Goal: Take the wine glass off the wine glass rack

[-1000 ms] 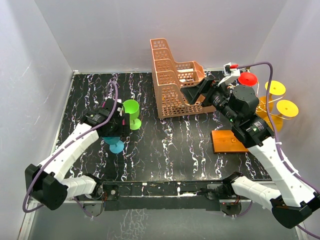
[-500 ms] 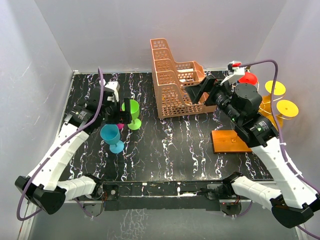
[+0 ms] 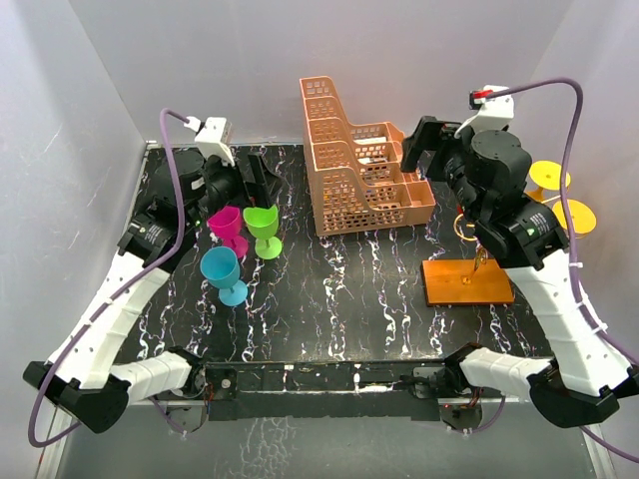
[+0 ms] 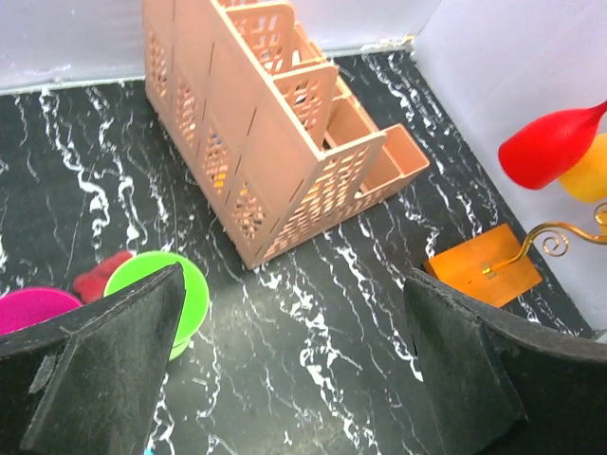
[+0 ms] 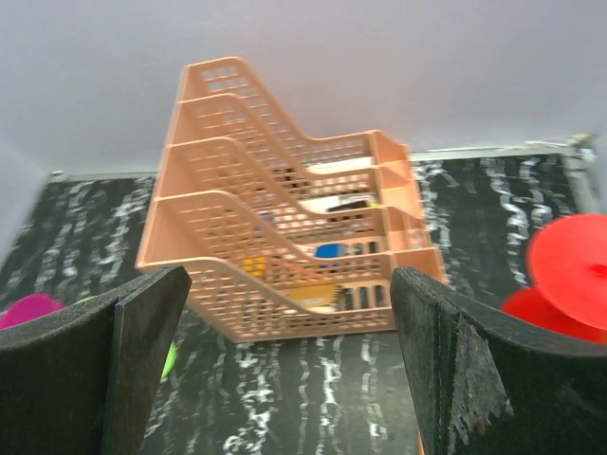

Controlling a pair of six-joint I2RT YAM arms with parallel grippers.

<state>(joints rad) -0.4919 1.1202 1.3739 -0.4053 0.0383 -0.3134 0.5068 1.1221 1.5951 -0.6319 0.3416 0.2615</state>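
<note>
The wine glass rack has an orange-brown base (image 3: pixel 466 282) and a gold wire stem (image 3: pixel 479 255) at the right. Two yellow wine glasses (image 3: pixel 550 177) hang on its arms behind my right arm. The left wrist view shows a red wine glass (image 4: pixel 550 147) on the rack above the base (image 4: pixel 484 268); the right wrist view shows it (image 5: pixel 569 261) at the right edge. My right gripper (image 3: pixel 417 150) (image 5: pixel 289 284) is open and empty, left of the rack, facing the basket. My left gripper (image 3: pixel 255 178) (image 4: pixel 294 313) is open and empty, raised behind the table glasses.
A peach lattice basket (image 3: pixel 349 165) stands at the back centre. A magenta glass (image 3: pixel 225 224), a green glass (image 3: pixel 263 220) and a blue glass (image 3: pixel 222 271) stand upright on the black marbled table (image 3: pixel 349 299) at the left. Grey walls close three sides.
My left gripper has opened, leaving the magenta glass standing beside the green one, and has lifted back toward the rear wall. My right gripper has moved up and back, staying open.
</note>
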